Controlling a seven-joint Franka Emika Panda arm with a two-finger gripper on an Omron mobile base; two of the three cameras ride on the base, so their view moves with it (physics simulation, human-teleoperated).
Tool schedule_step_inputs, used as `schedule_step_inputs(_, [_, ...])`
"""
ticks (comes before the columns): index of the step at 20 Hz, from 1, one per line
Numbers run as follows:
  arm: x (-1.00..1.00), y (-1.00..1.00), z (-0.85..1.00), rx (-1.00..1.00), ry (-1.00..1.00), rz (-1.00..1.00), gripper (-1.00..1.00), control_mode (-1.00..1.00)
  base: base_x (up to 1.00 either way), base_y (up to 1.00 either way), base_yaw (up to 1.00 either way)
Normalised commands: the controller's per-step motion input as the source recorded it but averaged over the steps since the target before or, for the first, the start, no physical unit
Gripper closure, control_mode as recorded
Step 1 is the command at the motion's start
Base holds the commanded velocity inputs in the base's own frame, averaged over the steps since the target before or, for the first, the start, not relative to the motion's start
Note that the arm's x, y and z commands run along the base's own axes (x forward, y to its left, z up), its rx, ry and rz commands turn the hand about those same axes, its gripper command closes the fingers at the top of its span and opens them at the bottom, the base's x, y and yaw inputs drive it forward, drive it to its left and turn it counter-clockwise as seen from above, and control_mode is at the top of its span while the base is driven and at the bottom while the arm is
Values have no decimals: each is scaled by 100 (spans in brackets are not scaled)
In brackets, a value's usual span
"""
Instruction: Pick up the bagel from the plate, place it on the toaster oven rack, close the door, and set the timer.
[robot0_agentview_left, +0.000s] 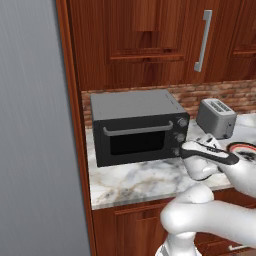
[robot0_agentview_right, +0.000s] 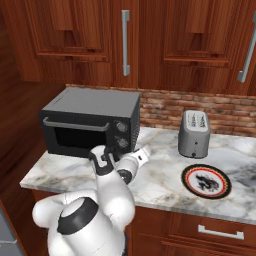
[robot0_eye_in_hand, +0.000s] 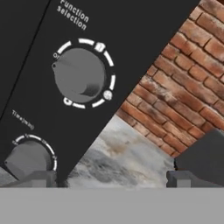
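The black, grey-topped toaster oven (robot0_agentview_left: 135, 127) stands on the counter with its door (robot0_agentview_left: 137, 140) closed, silver bar handle across the top. The rack and the bagel are hidden. My gripper (robot0_agentview_left: 181, 150) is open at the oven's right control panel, level with the lowest knob. In the hand view the timer knob (robot0_eye_in_hand: 28, 158) sits just beyond my left fingertip (robot0_eye_in_hand: 40, 178), and the function selection knob (robot0_eye_in_hand: 78, 74) is above it. Nothing is between the fingers of the gripper (robot0_eye_in_hand: 113, 179). The red-rimmed plate (robot0_agentview_right: 183, 180) lies bare to the right.
A silver two-slot toaster (robot0_agentview_right: 194, 132) stands between the oven and the plate, against the brick backsplash (robot0_agentview_right: 220, 112). Brown wooden cabinets (robot0_agentview_right: 125, 40) hang above. A tall grey panel (robot0_agentview_left: 30, 130) bounds the counter on the left.
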Motion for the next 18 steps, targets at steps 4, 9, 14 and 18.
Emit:
schedule_step_inputs(4, [-68,36,-56,-2,2,-1,-100,-100,0,0,0])
schedule_step_inputs(9, [-100,19,-17,0,0,2,-100,-100,0,0,0])
schedule_step_inputs(14, [-90,56,11,0,4,12,-100,-100,0,0,0])
schedule_step_inputs(18, [-49,81,67,0,5,21,-100,-100,0,0,0])
